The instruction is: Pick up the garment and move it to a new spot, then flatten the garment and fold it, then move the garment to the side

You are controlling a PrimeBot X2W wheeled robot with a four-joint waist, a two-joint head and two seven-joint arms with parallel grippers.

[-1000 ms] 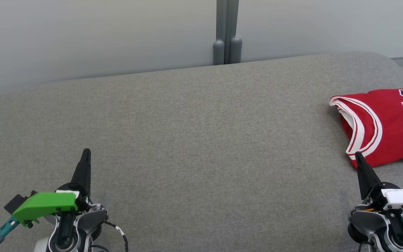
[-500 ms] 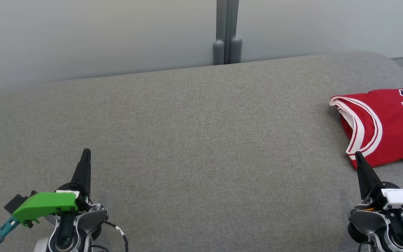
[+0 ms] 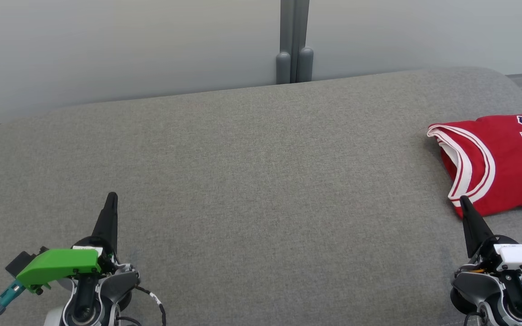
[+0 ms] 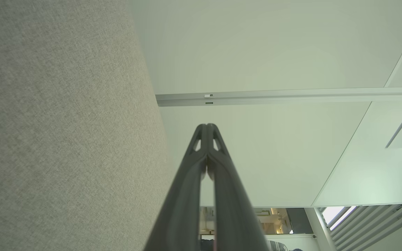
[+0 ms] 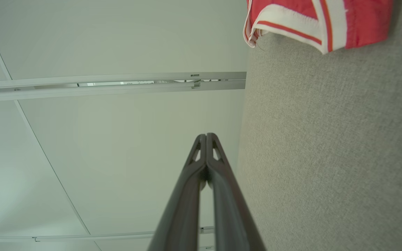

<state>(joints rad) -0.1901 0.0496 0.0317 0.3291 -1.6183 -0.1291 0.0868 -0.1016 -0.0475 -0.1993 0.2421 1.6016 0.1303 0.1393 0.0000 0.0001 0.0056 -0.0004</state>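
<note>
Two empty hands sit pinched closed: our left hand (image 3: 111, 197) and right hand (image 3: 462, 200). The folded red garment (image 3: 505, 158) lies on the grey surface (image 3: 261, 181) at far right, just ahead of that hand

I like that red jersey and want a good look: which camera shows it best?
The head view: the jersey lies on the cushion, white trim and lettering showing, though the frame's edge cuts it. The right wrist view catches a trimmed corner at its top. The left wrist view faces cushion and wall.
</note>
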